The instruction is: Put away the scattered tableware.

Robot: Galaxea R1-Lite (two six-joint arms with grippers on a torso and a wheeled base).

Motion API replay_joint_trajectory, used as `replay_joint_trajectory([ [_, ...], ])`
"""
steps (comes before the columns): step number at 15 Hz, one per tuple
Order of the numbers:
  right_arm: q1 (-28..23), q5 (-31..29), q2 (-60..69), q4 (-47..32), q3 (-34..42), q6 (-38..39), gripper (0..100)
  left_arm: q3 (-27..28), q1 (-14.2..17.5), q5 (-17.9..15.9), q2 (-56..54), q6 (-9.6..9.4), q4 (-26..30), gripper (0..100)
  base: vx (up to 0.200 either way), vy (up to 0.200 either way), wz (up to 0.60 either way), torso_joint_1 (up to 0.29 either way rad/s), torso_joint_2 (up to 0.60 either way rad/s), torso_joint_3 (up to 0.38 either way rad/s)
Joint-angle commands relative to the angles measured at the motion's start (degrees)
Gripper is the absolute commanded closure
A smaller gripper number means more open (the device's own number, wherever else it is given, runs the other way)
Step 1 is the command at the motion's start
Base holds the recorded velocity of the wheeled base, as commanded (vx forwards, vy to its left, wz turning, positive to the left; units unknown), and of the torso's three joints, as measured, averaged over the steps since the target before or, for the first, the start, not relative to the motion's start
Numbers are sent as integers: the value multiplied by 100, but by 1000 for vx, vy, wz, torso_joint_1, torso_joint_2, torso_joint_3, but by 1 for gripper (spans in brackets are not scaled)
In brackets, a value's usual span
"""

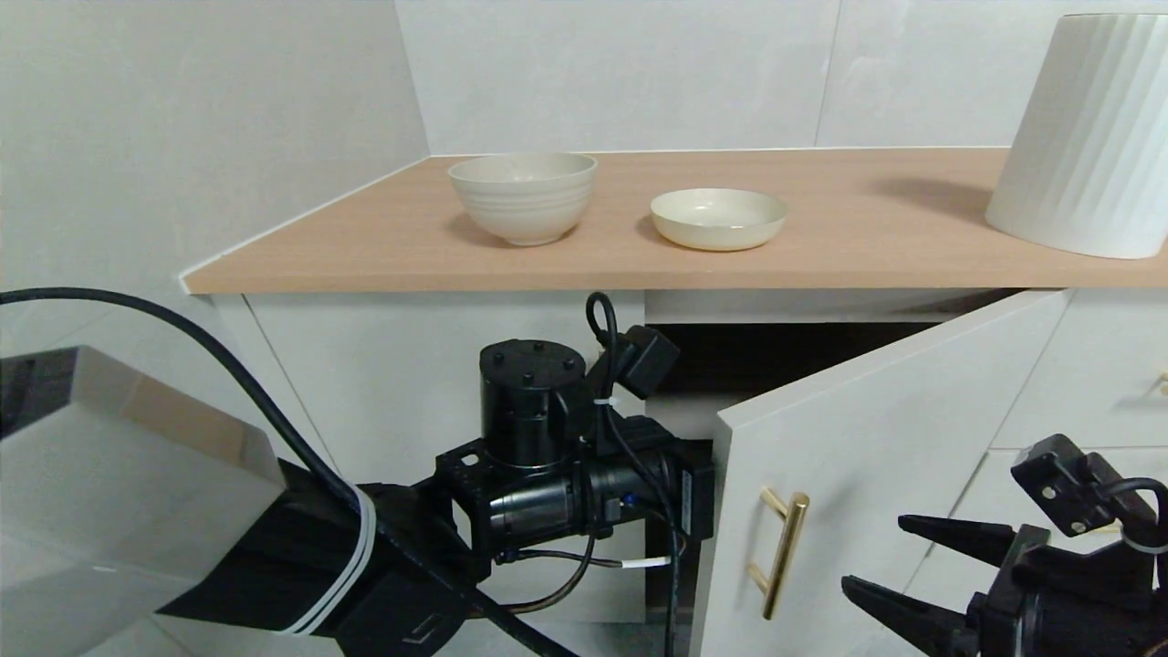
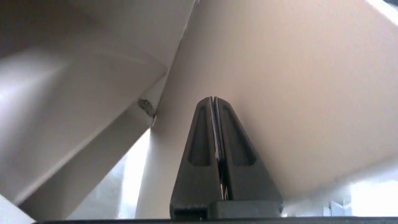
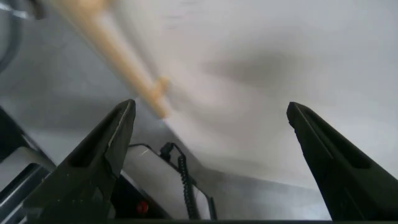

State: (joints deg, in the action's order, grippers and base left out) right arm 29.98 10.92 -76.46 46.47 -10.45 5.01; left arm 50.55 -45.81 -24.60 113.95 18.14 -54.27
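Tabletop [image 1: 867,242]: bowl [image 1: 523,196], dish [image 1: 718,217] waiting. Cabinet door [image 1: 894,411] ajar; left gripper [image 2: 212,104] pressed together, right gripper [image 1: 871,553] spread: widen door first.

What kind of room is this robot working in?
Probably a kitchen, or a mock-up of one: a wooden countertop holding a bowl and a shallow dish, a white cabinet door swung open beneath it, and a tiled wall behind.
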Motion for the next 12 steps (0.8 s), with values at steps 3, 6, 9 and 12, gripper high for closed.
replay_joint_trajectory([
  [3,26,77,553,-156,-98,0,0,113,-15,-1,163,93,-13,100,-67,0,0,-2,-1,1],
  [6,114,59,1001,-1096,-282,-176,0,113,-7,-1,207,120,-13,100,0,0,0,0,0,0],
  [9,166,59,1476,-1958,-643,-185,0,130,-15,-1,207,120,-4,100,-67,0,0,2,1,-1],
  [12,166,59,1546,-2081,-687,-185,0,297,-51,-1,312,128,92,100,-133,0,0,3,3,0],
])
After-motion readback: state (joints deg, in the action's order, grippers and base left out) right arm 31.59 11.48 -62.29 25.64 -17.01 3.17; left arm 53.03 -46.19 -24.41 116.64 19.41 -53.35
